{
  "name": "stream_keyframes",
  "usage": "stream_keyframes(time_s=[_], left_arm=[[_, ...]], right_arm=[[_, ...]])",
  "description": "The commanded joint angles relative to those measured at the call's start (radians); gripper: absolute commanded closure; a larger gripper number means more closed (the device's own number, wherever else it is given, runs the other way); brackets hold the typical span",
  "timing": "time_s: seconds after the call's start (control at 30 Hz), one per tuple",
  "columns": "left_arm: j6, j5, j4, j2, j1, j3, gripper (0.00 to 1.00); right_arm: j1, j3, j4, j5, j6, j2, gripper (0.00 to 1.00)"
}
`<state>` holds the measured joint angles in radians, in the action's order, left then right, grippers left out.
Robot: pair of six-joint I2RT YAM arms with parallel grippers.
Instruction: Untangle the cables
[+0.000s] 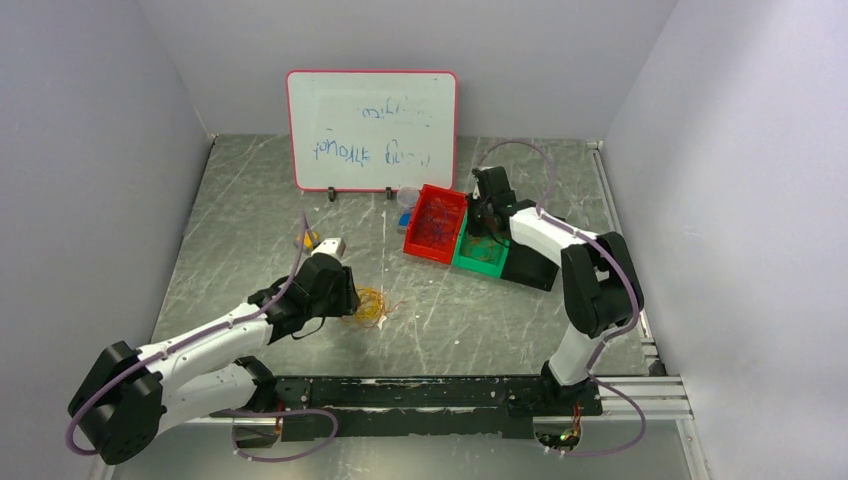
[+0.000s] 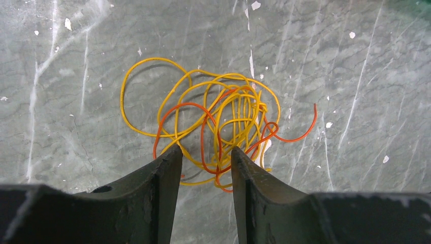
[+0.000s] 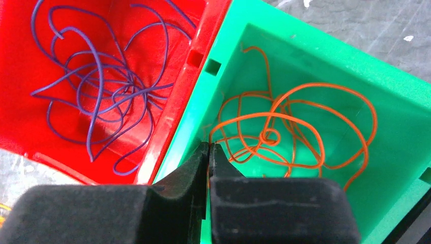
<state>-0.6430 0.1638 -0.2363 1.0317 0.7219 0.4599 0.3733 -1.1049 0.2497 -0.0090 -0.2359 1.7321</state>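
Two arms are reaching over the scratched grey table [image 1: 250, 190]. The left gripper [image 1: 347, 297] is hanging low at about 7 o'clock on the tabletop, its fingers spread apart and clamping nothing. A loose tangle [image 1: 371, 306] of yellow and orange cables is lying flat on the table, just at the gripper's 3 o'clock side in the overhead view. In the left wrist view the left gripper [image 2: 206, 155] is pointing toward 12 o'clock at the tangle [image 2: 223, 122]. The nearest loops are sitting in the gap between the two dark fingers [image 2: 165, 173]; whether the fingers are touching the wires cannot be told.

The right gripper [image 1: 487, 213] is hovering at about 1 o'clock on the table, over a green bin [image 1: 478, 266] that is standing against a red bin [image 1: 425, 250] at its 10 o'clock. In the right wrist view the right gripper [image 3: 209, 148] is showing its fingers pressed together above the green bin [image 3: 305, 56]. An orange cable [image 3: 269, 136] is coiling on the green floor, with one strand running up to the fingertips; whether it is pinched cannot be told. Purple cables [image 3: 99, 96] are lying in the red bin [image 3: 189, 76]. A whiteboard [image 1: 370, 130] is leaning at the table's 12 o'clock edge.
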Motion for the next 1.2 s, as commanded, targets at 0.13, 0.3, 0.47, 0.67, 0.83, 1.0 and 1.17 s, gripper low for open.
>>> stream_keyframes(time_s=[0.13, 0.3, 0.47, 0.67, 0.83, 1.0, 1.17], left_arm=[[0.005, 0.003, -0.007, -0.026, 0.003, -0.008, 0.54], [0.011, 0.001, -0.005, -0.012, 0.002, -0.001, 0.54], [0.008, 0.001, -0.004, -0.020, 0.002, -0.003, 0.53], [0.006, 0.001, -0.010, -0.039, 0.003, 0.000, 0.50], [0.006, 0.001, -0.010, -0.034, 0.002, 0.012, 0.47], [0.003, -0.004, -0.001, -0.022, 0.002, 0.019, 0.45], [-0.003, -0.005, 0.004, -0.021, 0.002, 0.012, 0.45]], right_arm=[[0.004, 0.014, -0.076, 0.079, -0.030, 0.060, 0.96], [0.004, 0.033, -0.085, 0.106, -0.025, 0.066, 0.94], [0.003, 0.041, -0.092, 0.118, -0.014, 0.030, 0.87], [0.004, 0.045, -0.097, 0.115, 0.000, -0.090, 0.71], [0.004, 0.039, -0.050, 0.147, 0.012, -0.173, 0.60], [0.004, 0.056, -0.003, 0.195, 0.026, -0.257, 0.57], [0.004, 0.095, -0.002, 0.138, 0.037, -0.349, 0.55]])
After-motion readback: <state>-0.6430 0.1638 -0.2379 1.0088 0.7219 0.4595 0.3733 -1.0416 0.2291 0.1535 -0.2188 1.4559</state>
